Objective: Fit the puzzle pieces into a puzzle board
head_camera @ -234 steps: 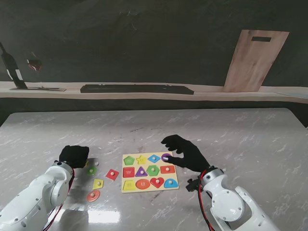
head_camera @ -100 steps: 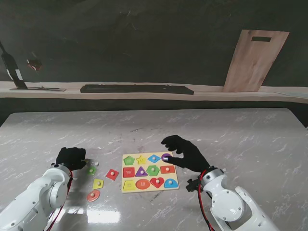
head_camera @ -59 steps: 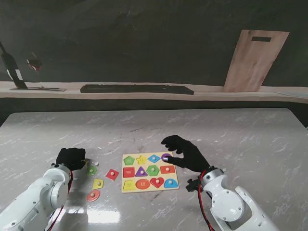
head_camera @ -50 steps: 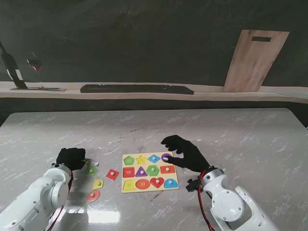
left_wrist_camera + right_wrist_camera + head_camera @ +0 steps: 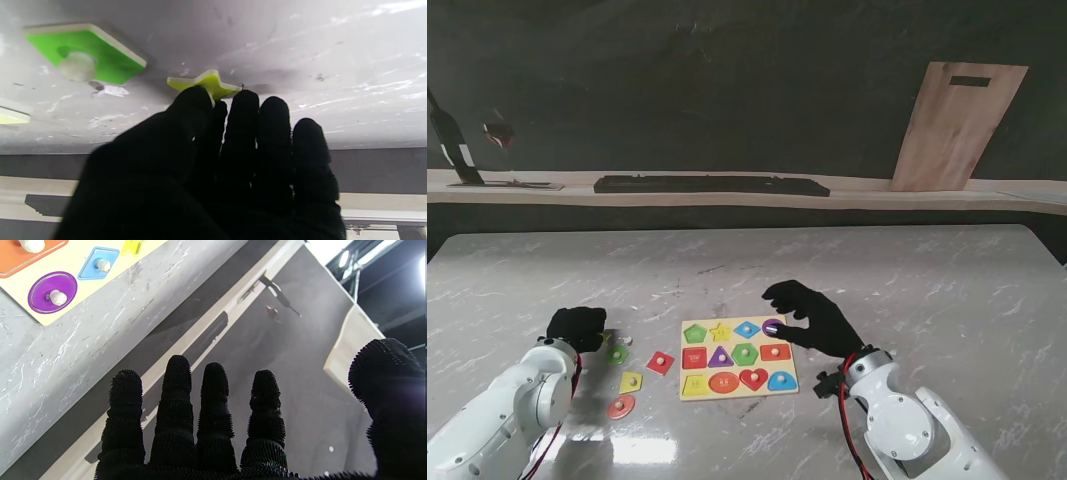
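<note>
The yellow puzzle board (image 5: 737,358) lies in the middle, with coloured shapes in its slots. My left hand (image 5: 577,327) is at the loose pieces to its left. In the left wrist view its fingers (image 5: 240,133) are closed together, thumb and forefinger pinching a lime-yellow star piece (image 5: 210,82) that rests on the table. My right hand (image 5: 812,318) hovers open over the board's far right corner, fingers (image 5: 176,396) spread. The purple circle (image 5: 52,292) and blue diamond (image 5: 99,263) show pegs.
Loose pieces lie left of the board: a green one (image 5: 617,354) (image 5: 83,50), a red diamond (image 5: 660,362), a yellow one (image 5: 630,381) and an orange-red disc (image 5: 621,406). A wooden board (image 5: 957,125) leans on the back wall.
My left hand has barely moved and is still at the star. The right hand and the board have not moved.
</note>
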Available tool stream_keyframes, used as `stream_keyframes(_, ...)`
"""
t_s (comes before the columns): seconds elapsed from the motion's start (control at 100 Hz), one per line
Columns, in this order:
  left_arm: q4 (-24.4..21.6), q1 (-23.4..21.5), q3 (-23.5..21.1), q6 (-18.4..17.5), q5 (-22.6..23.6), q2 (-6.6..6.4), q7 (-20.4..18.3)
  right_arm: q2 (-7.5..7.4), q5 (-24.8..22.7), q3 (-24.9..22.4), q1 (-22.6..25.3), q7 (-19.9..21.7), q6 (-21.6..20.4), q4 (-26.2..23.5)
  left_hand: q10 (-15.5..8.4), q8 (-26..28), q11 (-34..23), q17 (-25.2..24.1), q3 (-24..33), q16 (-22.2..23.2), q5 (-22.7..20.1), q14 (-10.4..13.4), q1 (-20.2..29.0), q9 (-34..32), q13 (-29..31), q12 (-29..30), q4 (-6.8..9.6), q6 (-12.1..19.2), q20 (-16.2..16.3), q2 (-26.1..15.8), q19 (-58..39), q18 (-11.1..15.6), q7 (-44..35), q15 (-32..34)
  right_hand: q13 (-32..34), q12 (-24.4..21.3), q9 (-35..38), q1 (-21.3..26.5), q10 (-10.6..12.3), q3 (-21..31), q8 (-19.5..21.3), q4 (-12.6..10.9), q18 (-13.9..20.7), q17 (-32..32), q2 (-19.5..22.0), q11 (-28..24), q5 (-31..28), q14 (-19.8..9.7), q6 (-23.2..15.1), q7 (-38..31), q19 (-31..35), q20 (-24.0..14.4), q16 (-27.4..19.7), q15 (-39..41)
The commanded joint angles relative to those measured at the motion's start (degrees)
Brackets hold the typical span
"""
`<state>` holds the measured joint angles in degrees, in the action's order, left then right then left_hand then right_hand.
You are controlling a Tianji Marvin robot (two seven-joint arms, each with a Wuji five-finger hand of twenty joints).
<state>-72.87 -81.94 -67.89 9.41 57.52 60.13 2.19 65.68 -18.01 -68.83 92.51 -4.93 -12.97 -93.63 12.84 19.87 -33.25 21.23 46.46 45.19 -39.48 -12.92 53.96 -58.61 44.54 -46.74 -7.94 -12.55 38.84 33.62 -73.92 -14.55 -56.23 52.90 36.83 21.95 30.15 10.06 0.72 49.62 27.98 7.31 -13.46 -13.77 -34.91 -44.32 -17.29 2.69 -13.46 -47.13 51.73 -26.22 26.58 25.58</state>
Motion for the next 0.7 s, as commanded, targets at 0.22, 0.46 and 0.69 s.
stream_keyframes(0.22, -0.8, -1.4, -0.8, -0.5, 0.5, -0.16, -1.4, 0.15, -0.3, 0.0, 0.5, -0.3, 0.0, -0.3, 1.8, 3.1, -4.2, 1.0, 7.2, 1.8, -1.8, 0.1, -1.9, -2.0, 3.7, -2.5, -0.75, 1.5, 1.6, 3.2, -2.3, -10.9, -6.2, 3.9, 0.4, 0.3, 1.1, 1.1, 2.0, -0.4, 0.7, -1.4, -0.3, 0.5, 0.6, 0.5, -0.8, -1.3, -2.6, 0.1, 0.8, -1.1, 1.2, 1.1)
stream_keyframes(0.46, -4.4, -2.7, -2.4, -1.0, 2.6, -0.04, -0.4, 0.14, -0.3, 0.0, 0.5, -0.3, -0.1, -0.2, 2.5, 4.1, -5.9, 1.1, 10.8, 1.6, -2.3, -0.4, -3.8, -2.7, 4.8, -2.4, 0.25, 0.9, 1.4, 4.4, -1.8, -11.3, -6.9, 5.4, 0.4, 0.3, 1.1, 1.1, 1.9, -0.6, 0.8, -1.5, -0.3, 0.5, 1.0, 0.6, -0.9, -1.3, -3.0, 0.1, 0.8, -1.1, 1.2, 1.1)
stream_keyframes(0.69, -6.5, -2.4, -1.6, -2.6, 2.9, 0.04, -0.4, 0.14, -0.4, -0.1, 0.6, -0.4, -0.4, -0.2, 2.3, 4.4, -6.4, 1.0, 11.2, 1.4, -2.1, -0.4, -4.3, -2.5, 4.8, -2.5, 0.5, 1.0, 1.6, 4.5, -2.1, -11.3, -7.1, 5.9, 0.4, 0.3, 1.1, 1.1, 1.9, -0.6, 0.8, -1.6, -0.3, 0.5, 1.0, 0.6, -0.9, -1.3, -3.0, 0.1, 0.8, -1.1, 1.2, 1.0)
